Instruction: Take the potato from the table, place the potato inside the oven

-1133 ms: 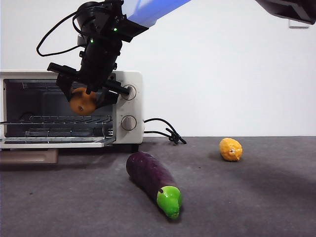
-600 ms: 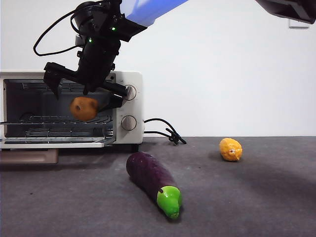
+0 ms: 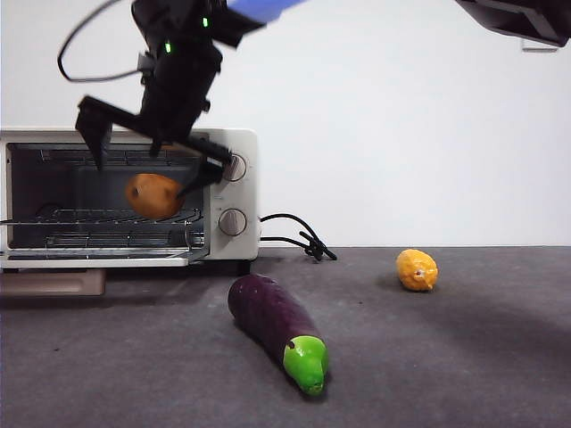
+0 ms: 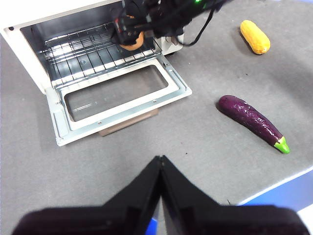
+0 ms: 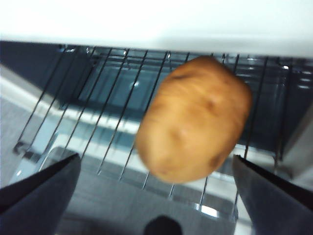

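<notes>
right pincer (image 3: pixel 152 152): jaws spread wide, released, at the open oven (image 3: pixel 234 143) mouth | potato (image 3: pixel 153 196): free of both jaws, over the wire rack (image 4: pixel 93 51) inside | left pincer (image 4: pixel 160 164): clenched, empty, above the worktop (image 3: pixel 464 357)

Eggplant (image 3: pixel 277 330) nr lemon-like fruit (image 3: pixel 417 269), apart.

Even, bright light fills the front view, and the eggplant (image 3: pixel 277 330) casts only a soft shadow on the bench (image 3: pixel 464 357). In the right wrist view the potato (image 5: pixel 194 119) and oven (image 5: pixel 146 29) rack look smeared, perhaps motion blur. The left wrist view is sharp.
</notes>
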